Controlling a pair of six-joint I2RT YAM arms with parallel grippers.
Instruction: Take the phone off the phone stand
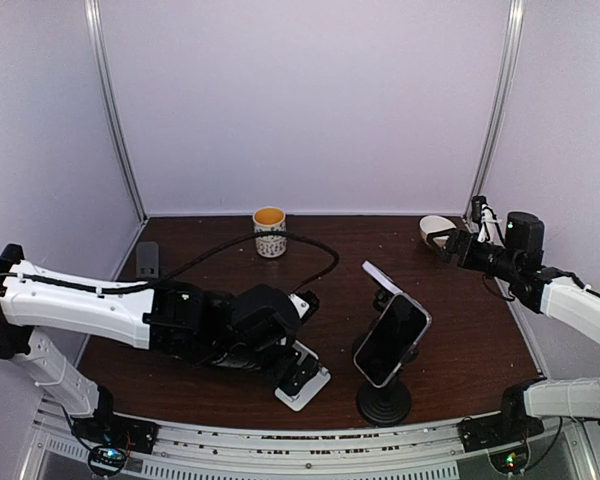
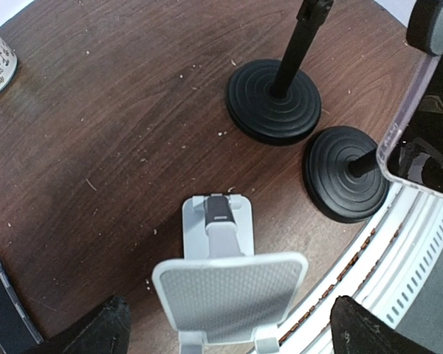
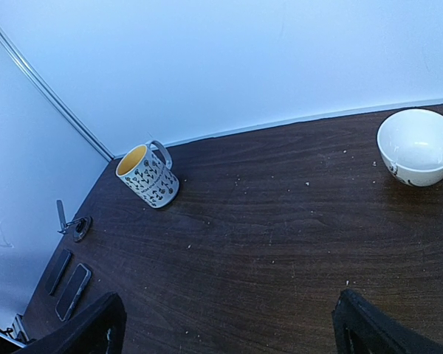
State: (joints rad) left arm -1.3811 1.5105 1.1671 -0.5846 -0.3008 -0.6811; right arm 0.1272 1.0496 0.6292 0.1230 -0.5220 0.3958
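The phone (image 1: 392, 338), dark-screened in a clear case, leans tilted on a black pole stand with a round base (image 1: 384, 402) near the table's front. In the left wrist view only its edge shows at the far right (image 2: 421, 140), above the round base (image 2: 347, 173). My left gripper (image 1: 300, 372) is open and empty, with its fingers either side of an empty white folding phone stand (image 2: 229, 291), left of the phone. My right gripper (image 1: 452, 242) is open and empty, high at the back right, far from the phone.
A second black pole stand (image 2: 273, 102) with a white holder (image 1: 380, 272) stands just behind the phone. A patterned mug (image 1: 270, 231) stands at the back. A white bowl (image 3: 419, 146) sits by my right gripper. Two dark phones (image 3: 74, 290) lie at the far left.
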